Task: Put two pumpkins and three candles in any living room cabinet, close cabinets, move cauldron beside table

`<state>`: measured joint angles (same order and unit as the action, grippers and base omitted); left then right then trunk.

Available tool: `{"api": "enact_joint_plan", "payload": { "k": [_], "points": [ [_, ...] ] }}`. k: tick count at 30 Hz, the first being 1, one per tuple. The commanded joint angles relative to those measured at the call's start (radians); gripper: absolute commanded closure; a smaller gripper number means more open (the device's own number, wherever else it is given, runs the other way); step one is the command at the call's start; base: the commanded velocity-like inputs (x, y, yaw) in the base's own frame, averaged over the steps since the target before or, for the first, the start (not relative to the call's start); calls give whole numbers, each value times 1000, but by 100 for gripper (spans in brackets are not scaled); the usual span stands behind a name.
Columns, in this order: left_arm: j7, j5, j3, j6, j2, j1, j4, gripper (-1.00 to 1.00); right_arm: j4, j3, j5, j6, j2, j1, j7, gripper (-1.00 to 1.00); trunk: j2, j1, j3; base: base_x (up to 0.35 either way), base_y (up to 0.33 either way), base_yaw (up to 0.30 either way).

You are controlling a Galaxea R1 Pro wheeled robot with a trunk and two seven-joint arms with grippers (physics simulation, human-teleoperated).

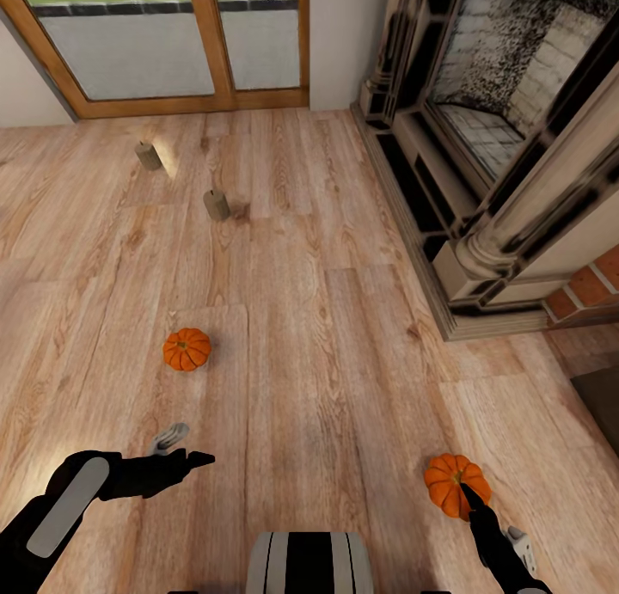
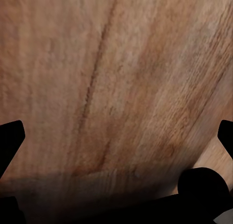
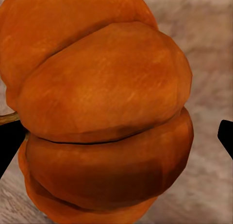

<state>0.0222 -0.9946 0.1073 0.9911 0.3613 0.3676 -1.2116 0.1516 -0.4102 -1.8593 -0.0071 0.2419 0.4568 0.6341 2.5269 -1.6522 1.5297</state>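
Floor: light wood-plank floor (image 1: pixel 327 336).
Pumpkins: two bright-orange ribbed round pumpkins; one (image 1: pixel 186 349) lies free, the other (image 1: pixel 454 482) sits at the right hand (image 1: pixel 471 495).
Candles: two stubby tan cylinders (image 1: pixel 149 155) (image 1: pixel 216 204) near the glass door.
Right hand: fingers apart around its pumpkin (image 3: pixel 104 107).
Left hand (image 1: pixel 196 461): fingers spread, empty.
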Motion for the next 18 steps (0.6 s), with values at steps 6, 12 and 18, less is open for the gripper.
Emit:
{"api": "enact_joint_plan", "payload": {
  "k": [6,12,18],
  "points": [
    [2,2,1,2,1,-1,0,-100,-3,-8,-15,1,0,0,-40,-100,0,0,1,0,0,0],
    [2,2,0,2,1,-1,1,-100,-3,-9,-15,1,1,0,-40,-100,0,0,-3,0,0,0],
    [2,2,0,1,1,-1,1,-100,-3,-8,-14,-1,0,0,-40,100,-1,1,-11,0,0,0]
  ]
}}
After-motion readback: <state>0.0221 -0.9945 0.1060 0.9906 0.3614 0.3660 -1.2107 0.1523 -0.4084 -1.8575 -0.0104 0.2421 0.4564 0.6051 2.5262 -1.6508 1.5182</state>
